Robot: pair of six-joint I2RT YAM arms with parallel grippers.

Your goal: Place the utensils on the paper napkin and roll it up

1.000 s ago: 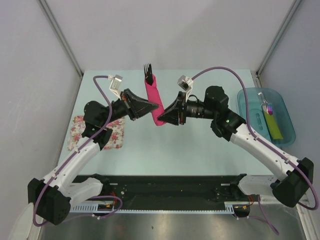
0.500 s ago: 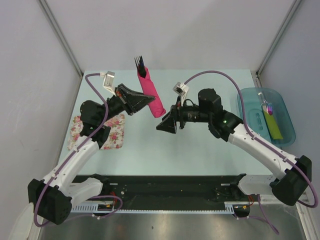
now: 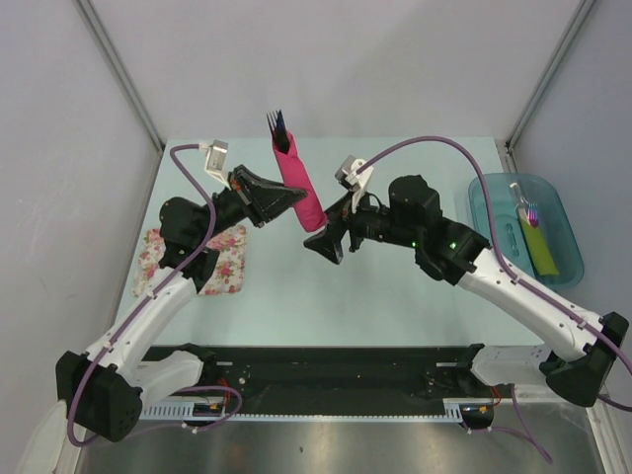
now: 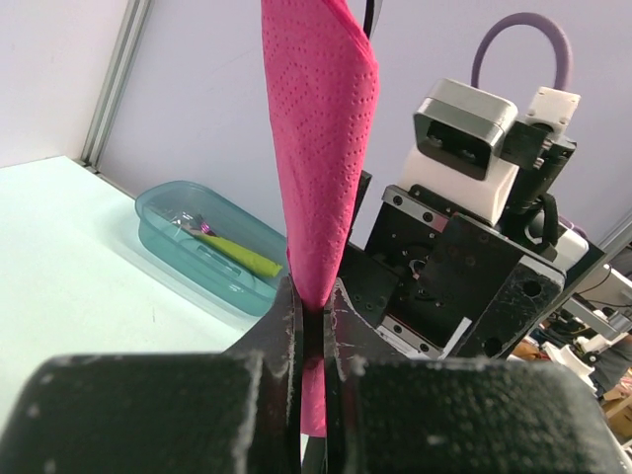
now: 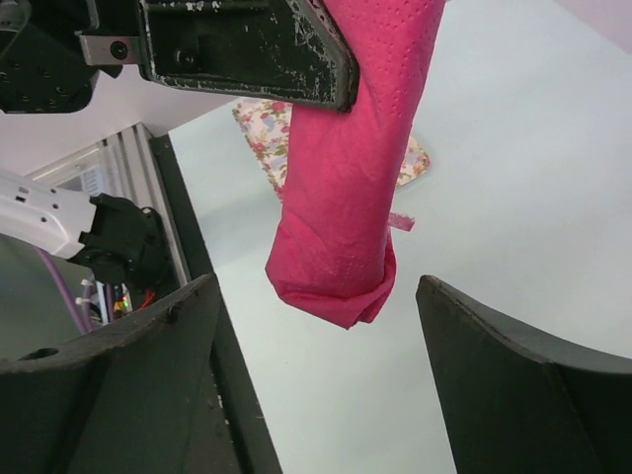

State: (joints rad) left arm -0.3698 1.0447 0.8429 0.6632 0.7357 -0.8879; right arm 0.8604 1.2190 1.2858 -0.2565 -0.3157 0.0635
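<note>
Holding napkin above pale green table, grey walls.
Left gripper clamped on it, fork out far end; right gripper wide open, empty.

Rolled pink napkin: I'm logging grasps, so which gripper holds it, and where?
The left gripper is shut on the rolled pink napkin in its lower half; the right gripper is open near the bottom end, holding nothing.

Reading magenta-pink, with a fine dotted emboss, on the paper napkin. Showing black to dark blue on the utensils at their tips. Noting a pale mint tabletop, a white cloth carrying a pink floral print, a translucent teal tub, and a yellow-green strip.
</note>
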